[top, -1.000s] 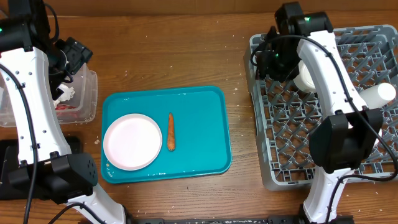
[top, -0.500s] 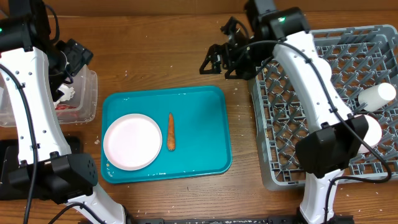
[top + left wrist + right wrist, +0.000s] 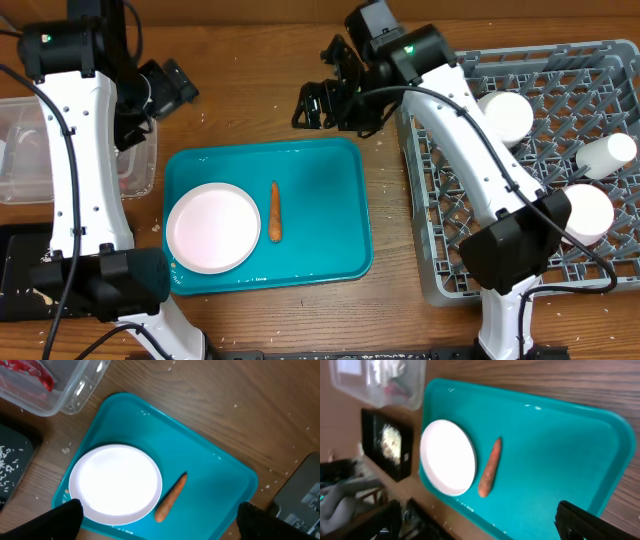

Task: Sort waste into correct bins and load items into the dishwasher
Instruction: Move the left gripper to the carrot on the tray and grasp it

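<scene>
A teal tray (image 3: 340, 200) lies mid-table with a white plate (image 3: 213, 227) and a carrot (image 3: 275, 211) on it. My left gripper (image 3: 170, 85) hovers open and empty beyond the tray's far left corner. Its wrist view looks down on the plate (image 3: 116, 484) and carrot (image 3: 171, 497) between its spread fingers (image 3: 160, 527). My right gripper (image 3: 325, 103) hovers open and empty beyond the tray's far right corner. Its wrist view shows the plate (image 3: 447, 457) and carrot (image 3: 489, 467) between its fingers (image 3: 485, 525). The grey dishwasher rack (image 3: 480, 230) stands at the right.
The rack holds two white cups (image 3: 505, 115) (image 3: 587, 213) and a white bottle (image 3: 608, 152). A clear plastic bin (image 3: 30, 150) holding a red wrapper (image 3: 30, 375) stands at the far left. A black bin (image 3: 15, 260) with rice is in front of it.
My right arm swung left from the rack to the tray's far right corner, and a white cup now stands in the rack. My left arm moved right from the clear bin toward the tray.
</scene>
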